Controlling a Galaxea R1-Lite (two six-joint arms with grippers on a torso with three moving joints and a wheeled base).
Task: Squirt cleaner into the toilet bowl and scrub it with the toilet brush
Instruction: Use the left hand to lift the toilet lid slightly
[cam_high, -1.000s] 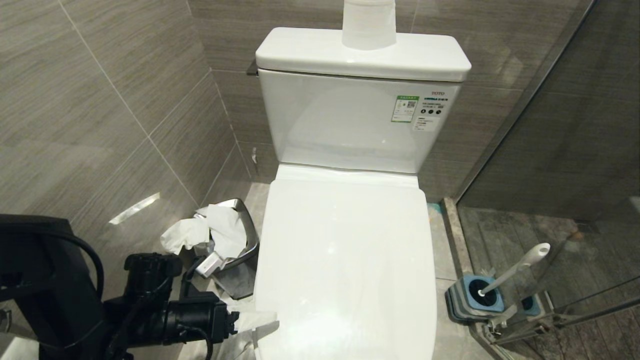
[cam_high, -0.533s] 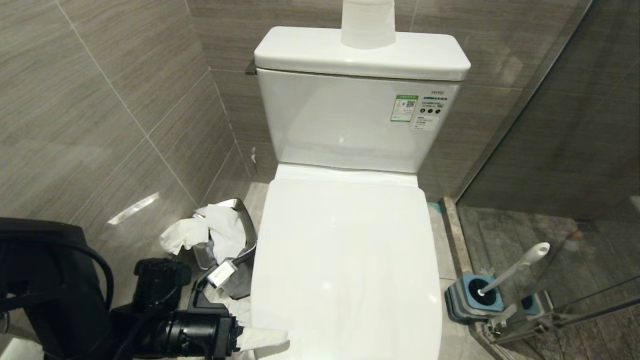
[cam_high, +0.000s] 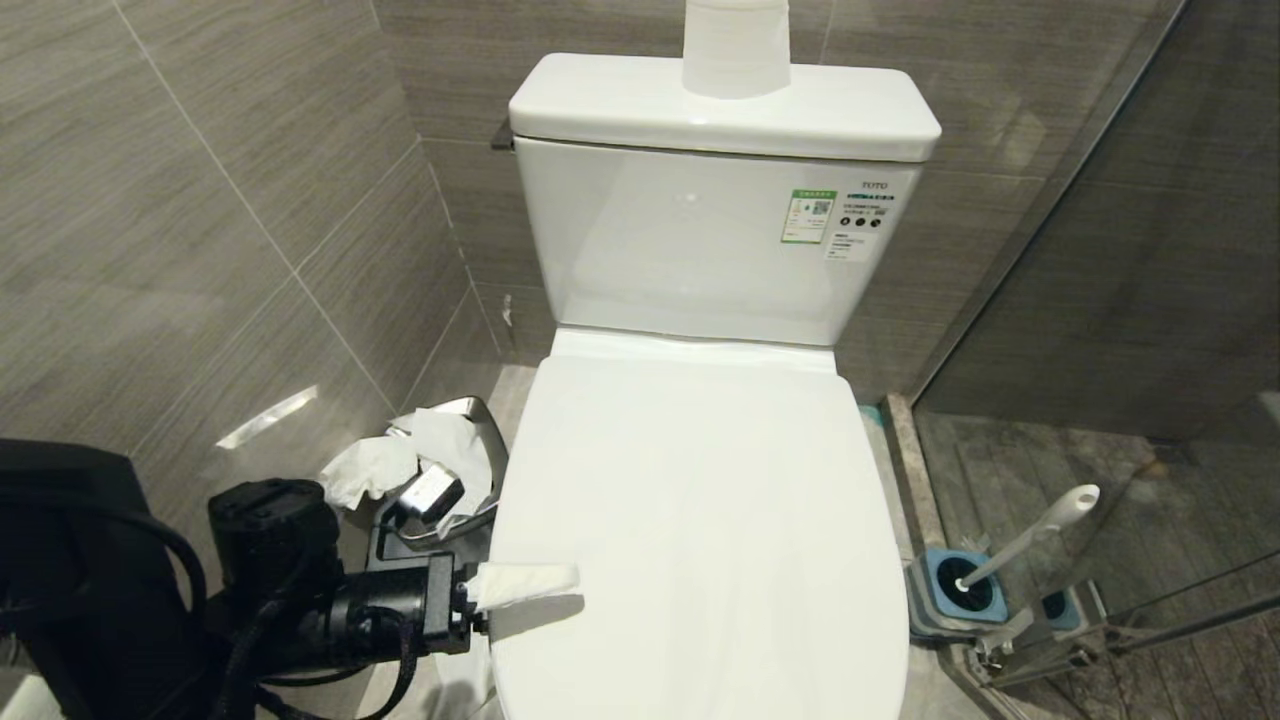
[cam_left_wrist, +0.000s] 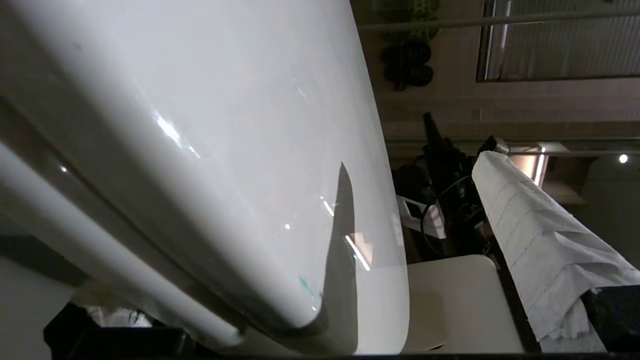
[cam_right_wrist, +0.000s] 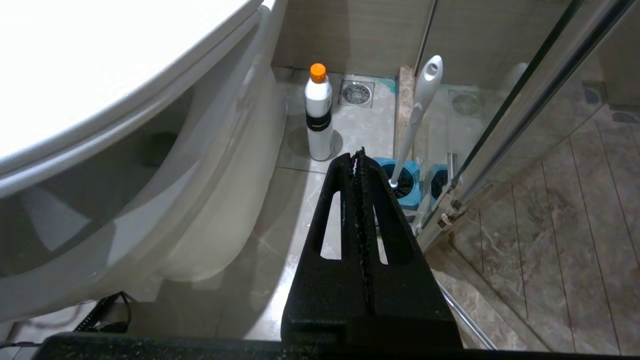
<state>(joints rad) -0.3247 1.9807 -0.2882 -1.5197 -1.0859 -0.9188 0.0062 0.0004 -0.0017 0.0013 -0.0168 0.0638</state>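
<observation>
1. Toilet (cam_high: 700, 250): large glossy white ceramic unit filling the centre of the head view; its lid (cam_high: 700, 540) was partly raised at the front, but the toilet bowl and any cleaner in it were hidden.
2. Left claw (cam_high: 500, 600): at the lower left of the head view, against the left edge of the lid. One finger, wrapped in white cloth (cam_high: 525, 582), lay over the lid's top; the wrist view showed the lid's edge passing between the wide-spread fingers. Nothing was clamped.
3. Right claw (cam_right_wrist: 359, 165): fingers pressed fully together and empty, parked low beside the toilet's right flank, absent from the head view.
4. Toilet brush (cam_high: 1030, 535): white handle leaning up from its grey-and-blue holder (cam_high: 945, 595) on the floor, lower right of the head view, against the glass shower partition (cam_high: 1150, 300).
5. Bottle (cam_right_wrist: 319, 115): white, orange-capped, upright on the floor near the drain, upper centre of the right wrist view; contents not identifiable.
6. Steel bin (cam_high: 470, 470): left of the toilet, stuffed with white tissue.
7. Step in hand, by judgement: opening the lid, a preliminary; neither squirting nor scrubbing appeared begun.
8. Next move, by judgement: keep the lower finger under the lid's edge and swing it further up towards the tank (cam_high: 720, 110), keeping the smooth plastic from slipping off the cloth-wrapped finger.
</observation>
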